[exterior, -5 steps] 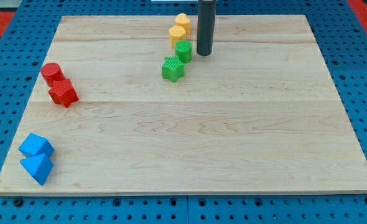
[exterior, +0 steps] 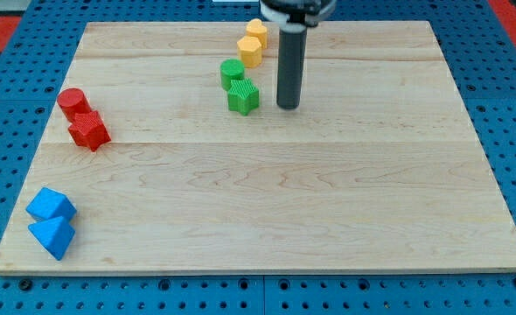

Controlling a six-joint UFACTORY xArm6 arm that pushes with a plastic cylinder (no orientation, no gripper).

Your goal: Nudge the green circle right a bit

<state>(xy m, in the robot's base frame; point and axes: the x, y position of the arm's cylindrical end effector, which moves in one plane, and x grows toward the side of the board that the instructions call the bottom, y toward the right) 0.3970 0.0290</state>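
**A:** What lies nearest on the tabletop (exterior: 328, 219)?

**B:** 2 blue blocks, in the corner at the view's bottom left. The blue triangle (exterior: 52, 236) is lowest, and the other blue block (exterior: 51, 206) touches it from just above. I cannot make out that one's shape.

**A:** And further up?

**B:** Along the view's left edge, well apart from the blues, are 2 reds. The red star (exterior: 88, 130) comes first, with the red circle (exterior: 73, 101) touching it up and to the left.

**A:** Where are you?

**B:** My tip (exterior: 287, 107) is on the wood right of centre, in the top half of the view. It is near the green star (exterior: 243, 96), on that block's right, with a clear strip of wood between us.

**A:** What is your pincer doing?

**B:** I carry no pincer. My arm ends in a plain dark rod, standing upright, so nothing is wide, narrow or held.

**A:** And the green circle?

**B:** The green circle (exterior: 232, 73) sits against the green star's upper left. It is up and to the left of my tip, and I am not touching it.

**A:** Furthest back?

**B:** 2 yellows. The lower yellow block (exterior: 250, 51) is just beside the green circle, up and to its right. The upper yellow block (exterior: 257, 31) touches the lower one, near the top edge.
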